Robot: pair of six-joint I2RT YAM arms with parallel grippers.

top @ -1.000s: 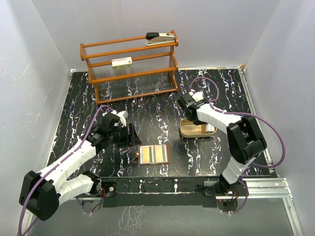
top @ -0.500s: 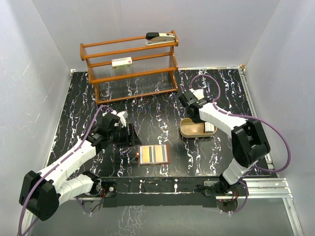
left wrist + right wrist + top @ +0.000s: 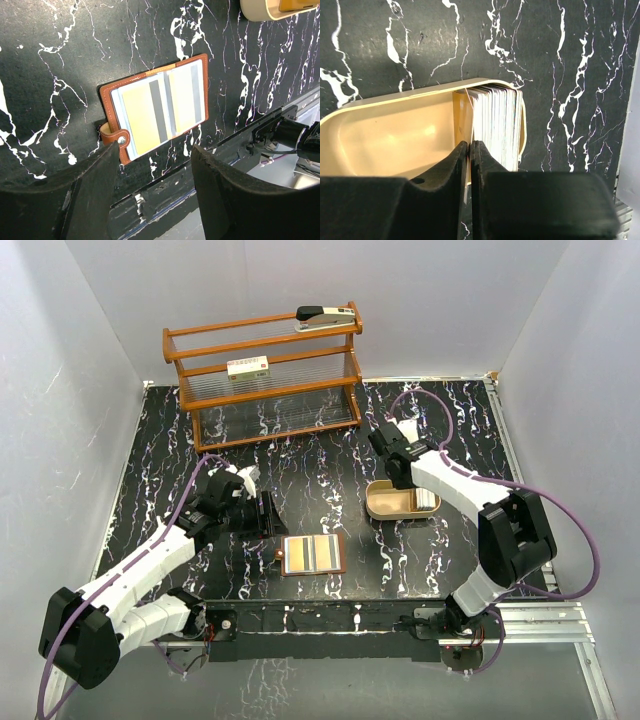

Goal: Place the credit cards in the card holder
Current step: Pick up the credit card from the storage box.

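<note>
The brown card holder lies open on the black marble table, with two cards in its pockets showing yellow and grey stripes. It also shows in the left wrist view, snap tab at its left. My left gripper is open and empty, just left of and behind the holder; in the left wrist view its jaws stand wide apart. A stack of pale credit cards stands on edge at the right end of a tan tray. My right gripper is shut above the stack's left side, pinching one thin card.
A wooden rack stands at the back with a stapler on top and a white box with a red label on a shelf. The tan tray sits right of the holder. The table's front rail is close.
My right wrist has shifted only slightly over the tray, fingers still shut. My left arm and the card holder have not moved.
</note>
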